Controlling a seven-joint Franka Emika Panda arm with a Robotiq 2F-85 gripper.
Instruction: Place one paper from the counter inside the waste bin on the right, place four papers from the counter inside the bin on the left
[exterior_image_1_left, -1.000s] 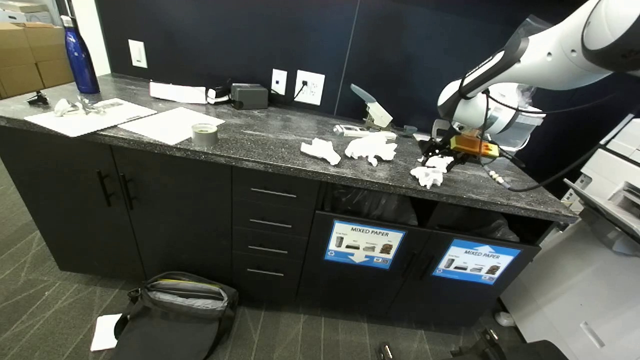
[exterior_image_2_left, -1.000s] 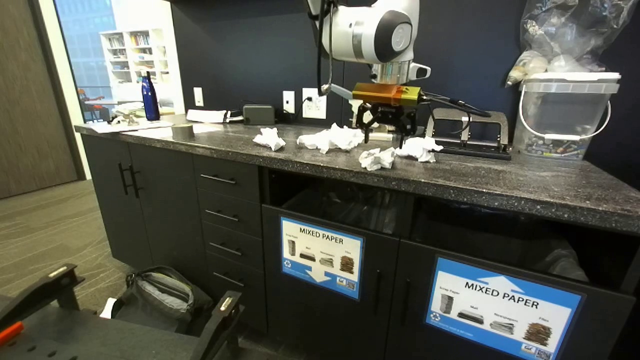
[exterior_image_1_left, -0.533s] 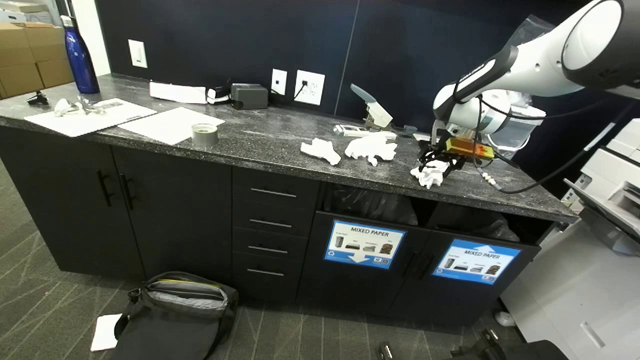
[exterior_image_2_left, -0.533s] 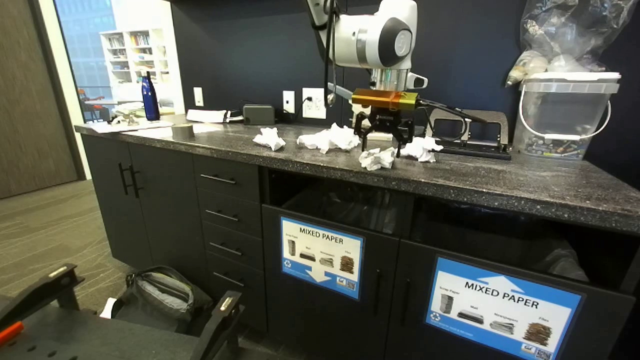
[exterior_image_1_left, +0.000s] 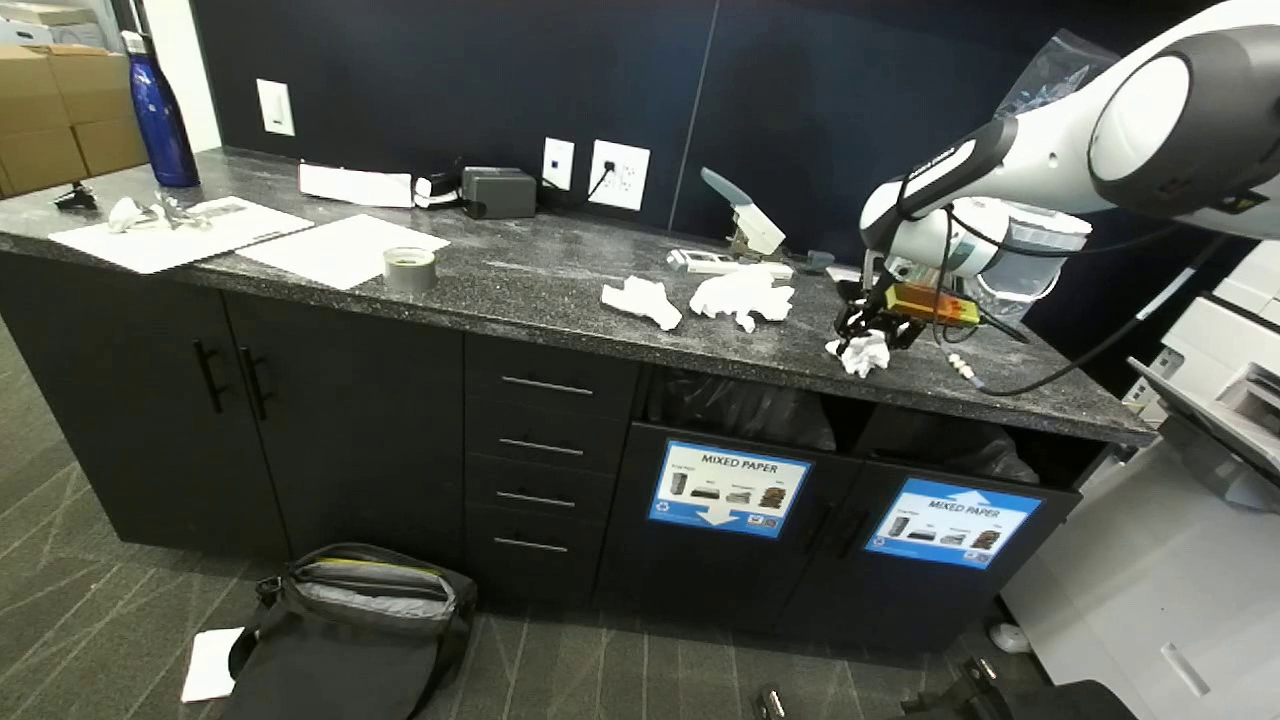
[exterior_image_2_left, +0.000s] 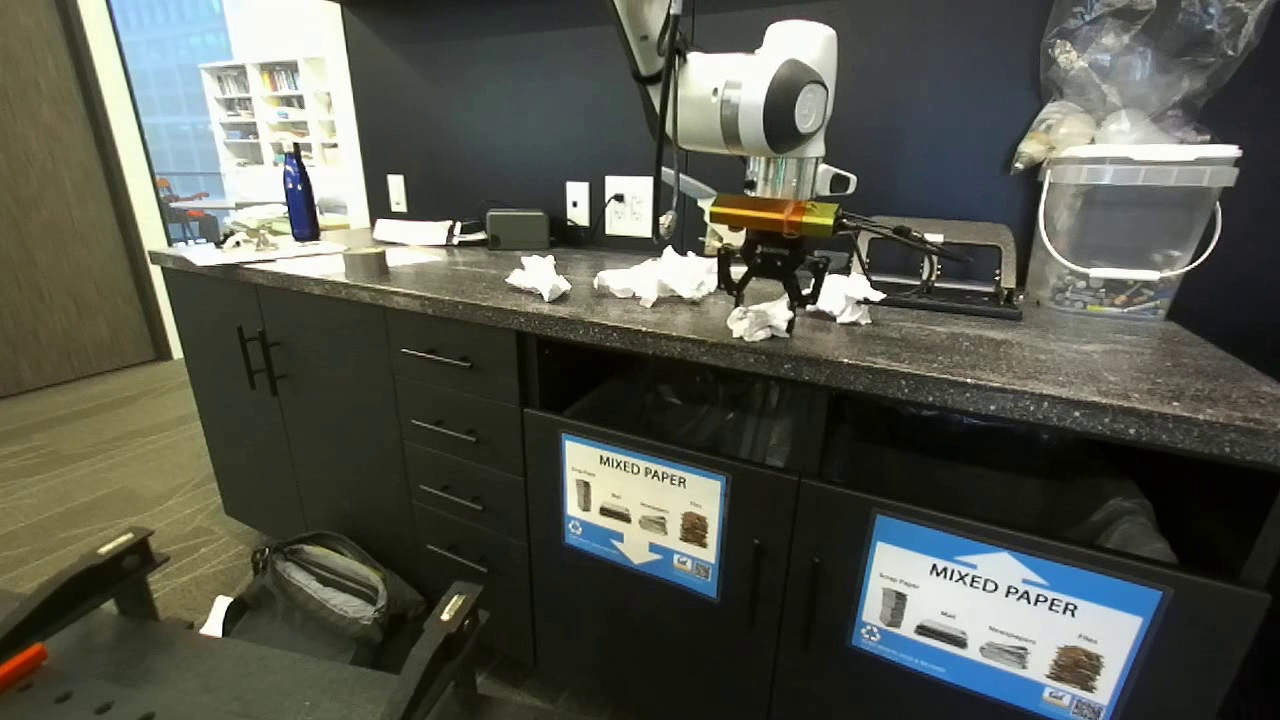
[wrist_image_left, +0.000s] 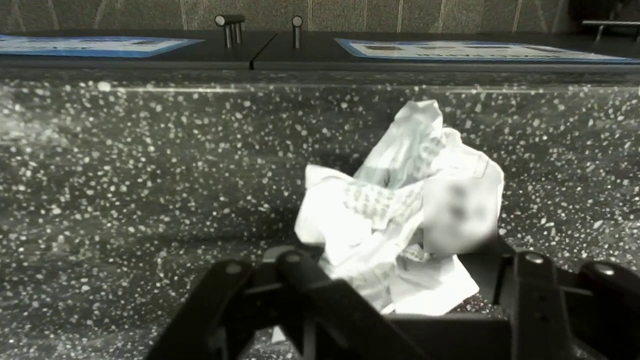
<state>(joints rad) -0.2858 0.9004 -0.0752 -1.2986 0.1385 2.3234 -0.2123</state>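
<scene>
Present step, by judgement: pick-up of the front wad, on the surface above the left bin. Fingers: part-way apart, astride the wad. Firm hold: cannot tell.

Possible faults and causes:
- Slip on lifting: pinch apparently off-centre, with much paper jutting past the fingers toward the left bin.
- Stray contact: neighbour wad close behind, farther back from the left bin.
- Scrape: fingers low, near the surface.
- Missed drop: opening of the left bin tucked under the surface's edge; little clearance likely.
- Wrong bin: right bin directly beside the left bin, similar signs on both.
</scene>
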